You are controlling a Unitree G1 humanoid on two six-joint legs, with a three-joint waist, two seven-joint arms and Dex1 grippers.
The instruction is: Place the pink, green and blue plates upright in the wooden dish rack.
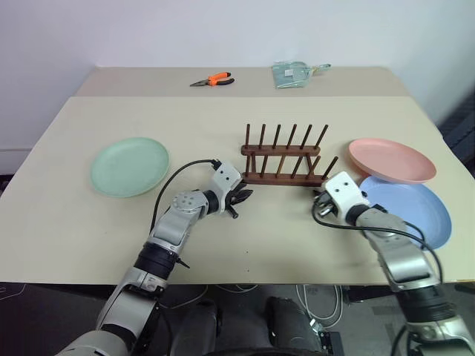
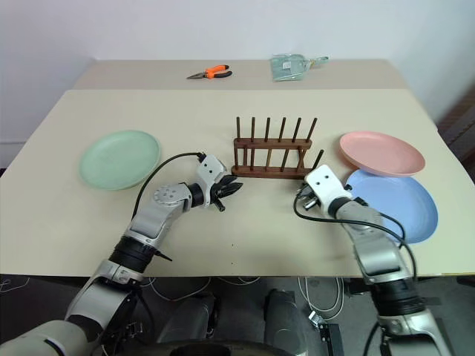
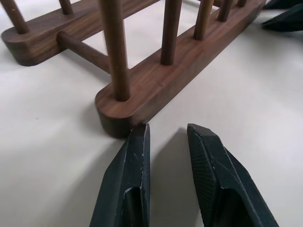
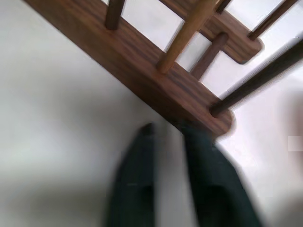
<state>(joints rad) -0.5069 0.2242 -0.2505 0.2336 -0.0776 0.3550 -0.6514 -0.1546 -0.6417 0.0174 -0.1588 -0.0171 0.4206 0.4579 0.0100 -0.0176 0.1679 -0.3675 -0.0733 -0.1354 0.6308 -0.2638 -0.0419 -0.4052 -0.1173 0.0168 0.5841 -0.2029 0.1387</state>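
Observation:
The wooden dish rack (image 1: 286, 157) stands bare in the middle of the table. The green plate (image 1: 129, 167) lies flat at the left. At the right the pink plate (image 1: 391, 159) rests with its edge over the blue plate (image 1: 410, 211). My left gripper (image 3: 168, 130) sits low on the table at the rack's near left end, its fingers a little apart with nothing between them. My right gripper (image 4: 168, 130) hovers just short of the rack's near right end, a narrow gap between its blurred fingers, nothing held. The right gripper's dark fingertips (image 3: 284, 19) also show past the rack in the left wrist view.
Orange-handled pliers (image 1: 214, 79) and a pale teal packet (image 1: 291, 74) lie on the far table behind. The table's front edge (image 1: 245, 282) runs just under my forearms. A black cable (image 1: 178, 174) loops above my left wrist.

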